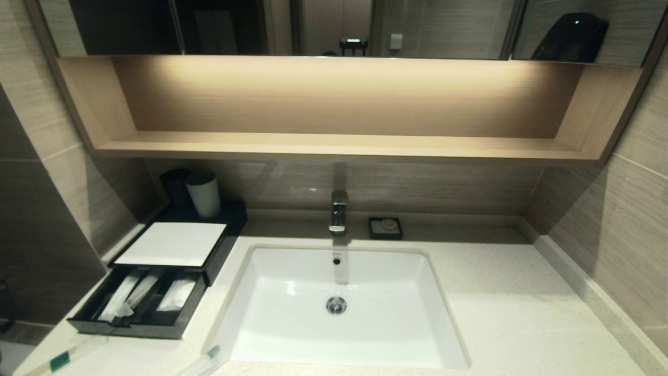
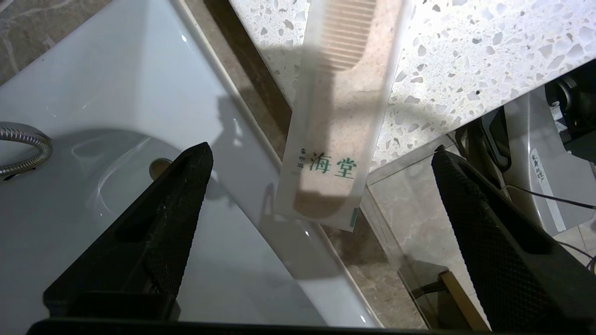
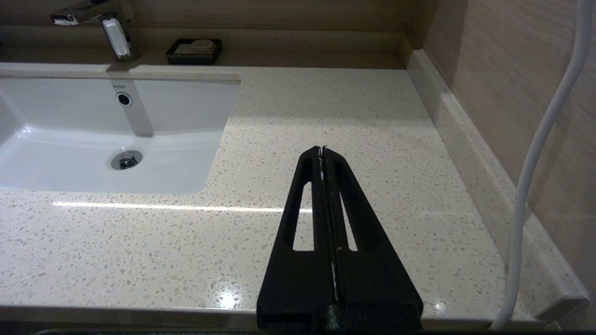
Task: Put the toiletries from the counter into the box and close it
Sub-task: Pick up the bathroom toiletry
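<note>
Packets (image 1: 138, 295) already lie in the open drawer of the box (image 1: 172, 244) at the counter's (image 1: 511, 313) left rear, yet we judge the job about half done: two more rest at the near edge, one (image 1: 60, 360) at the corner, one (image 1: 206, 361) by the sink (image 1: 250, 303), and the drawer needs closing. Only the left wrist view shows us a wrapped comb (image 2: 337, 116) overhanging that edge, the left gripper (image 2: 321, 160) spread wide and empty over it; the right wrist view shows the right gripper (image 3: 323, 151) pressed closed, empty, above bare counter
</note>
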Controlling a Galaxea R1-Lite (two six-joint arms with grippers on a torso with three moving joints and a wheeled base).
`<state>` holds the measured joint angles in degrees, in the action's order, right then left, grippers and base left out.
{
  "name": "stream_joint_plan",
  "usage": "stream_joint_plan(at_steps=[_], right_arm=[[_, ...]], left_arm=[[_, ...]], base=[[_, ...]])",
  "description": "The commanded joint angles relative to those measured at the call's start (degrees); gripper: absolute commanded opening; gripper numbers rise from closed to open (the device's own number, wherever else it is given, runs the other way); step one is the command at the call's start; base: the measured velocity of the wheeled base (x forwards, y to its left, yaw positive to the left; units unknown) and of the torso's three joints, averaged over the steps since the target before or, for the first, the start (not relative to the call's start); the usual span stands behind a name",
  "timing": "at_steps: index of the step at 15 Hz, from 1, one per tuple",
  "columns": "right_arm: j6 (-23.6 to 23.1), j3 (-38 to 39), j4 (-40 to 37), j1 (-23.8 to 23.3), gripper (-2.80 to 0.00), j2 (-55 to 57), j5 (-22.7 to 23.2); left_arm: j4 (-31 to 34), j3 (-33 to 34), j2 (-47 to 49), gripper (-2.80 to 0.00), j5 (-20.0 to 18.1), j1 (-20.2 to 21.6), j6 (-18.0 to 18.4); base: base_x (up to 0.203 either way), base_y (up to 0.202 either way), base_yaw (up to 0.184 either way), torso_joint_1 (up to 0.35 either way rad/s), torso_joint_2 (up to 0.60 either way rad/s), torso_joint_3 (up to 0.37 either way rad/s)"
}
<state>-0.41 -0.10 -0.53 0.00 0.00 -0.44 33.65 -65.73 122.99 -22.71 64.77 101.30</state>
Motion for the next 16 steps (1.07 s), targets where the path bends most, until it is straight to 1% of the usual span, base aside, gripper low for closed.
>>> stream_joint_plan(at_steps=[1,16], right_arm=[[-0.03,0.01,0.0,0.0,-2.8,0.0,0.0],[-0.03,0.01,0.0,0.0,-2.8,0.0,0.0]], left_arm=[[0.19,0.08,0.06,0.0,-0.14,-0.17,0.57],[-0.07,0.17,0.93,0.0,-0.14,-0.17,0.48]], base=[[0.0,0.0,0.0,0.0,0.0,0.0],[0.0,0.0,0.0,0.0,0.0,0.0]])
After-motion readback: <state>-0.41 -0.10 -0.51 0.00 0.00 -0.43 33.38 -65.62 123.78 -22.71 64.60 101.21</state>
